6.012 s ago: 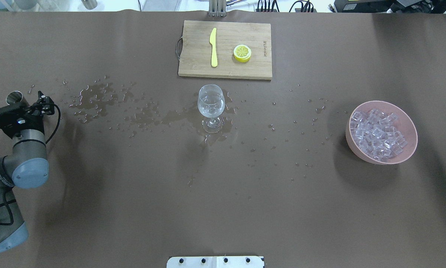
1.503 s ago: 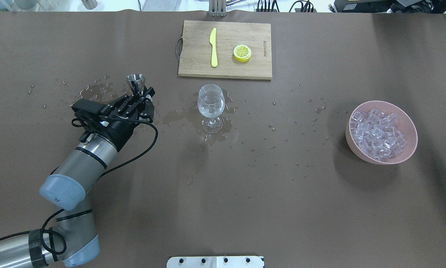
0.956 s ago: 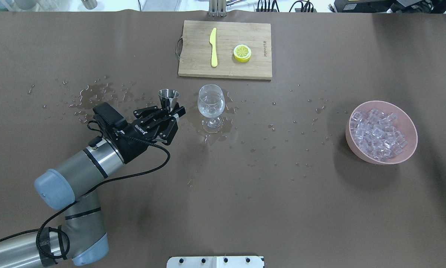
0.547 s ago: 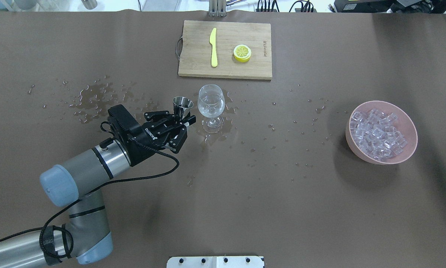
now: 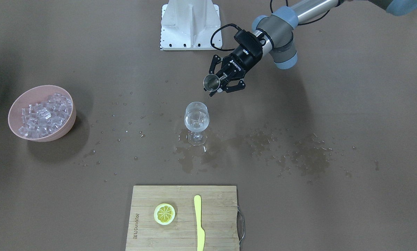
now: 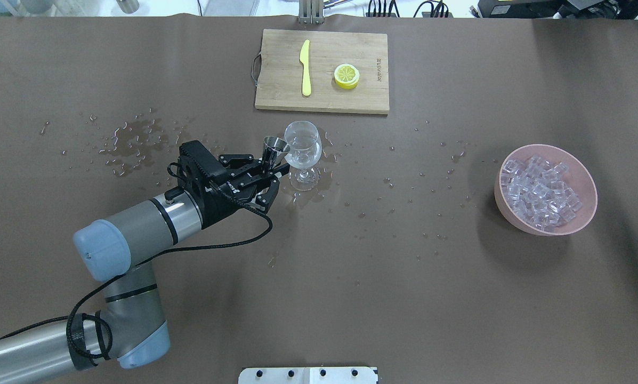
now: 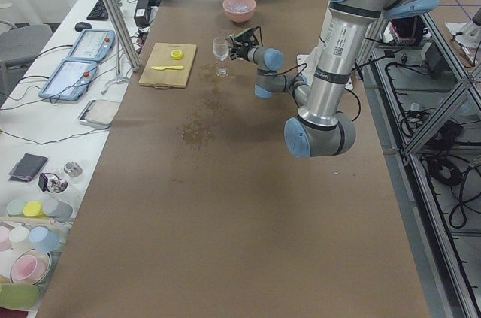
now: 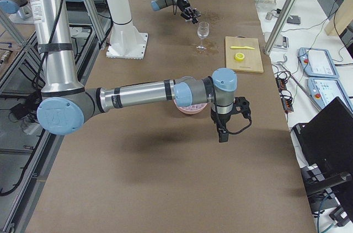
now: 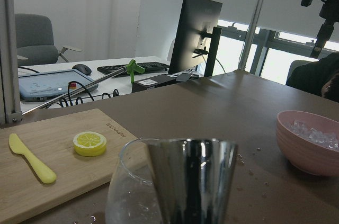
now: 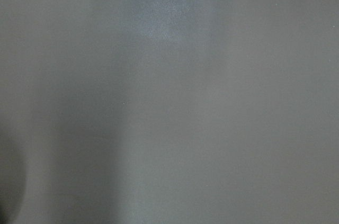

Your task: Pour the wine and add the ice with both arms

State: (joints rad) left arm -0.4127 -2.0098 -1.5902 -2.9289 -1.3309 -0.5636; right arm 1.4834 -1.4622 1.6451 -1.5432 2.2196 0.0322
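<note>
Left claw (image 6: 271,169): clamped on the waist of a steel jigger (image 6: 274,146), held about upright.
Key relation: the wine glass (image 6: 303,146) stands just right of the jigger, rims about level and close beside. A tip rightward should pour. The left arm (image 6: 137,234) is the nearer one.
Glass contents: seemingly a little clear liquid; it stands on the wet worktop (image 6: 350,266).
Jigger contents: cannot tell.
Bowl (image 6: 510,217): pink, far right, well apart from the glass, heaped with ice (image 6: 540,192).
Right claw (image 8: 223,128): hangs near the bowl; apart or together, cannot tell.

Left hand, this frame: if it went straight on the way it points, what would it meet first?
Most likely the wine glass. The left hand, shut on the metal jigger, points toward it from close by, with nothing between. Height is unclear, so the jigger may touch the glass first.
</note>
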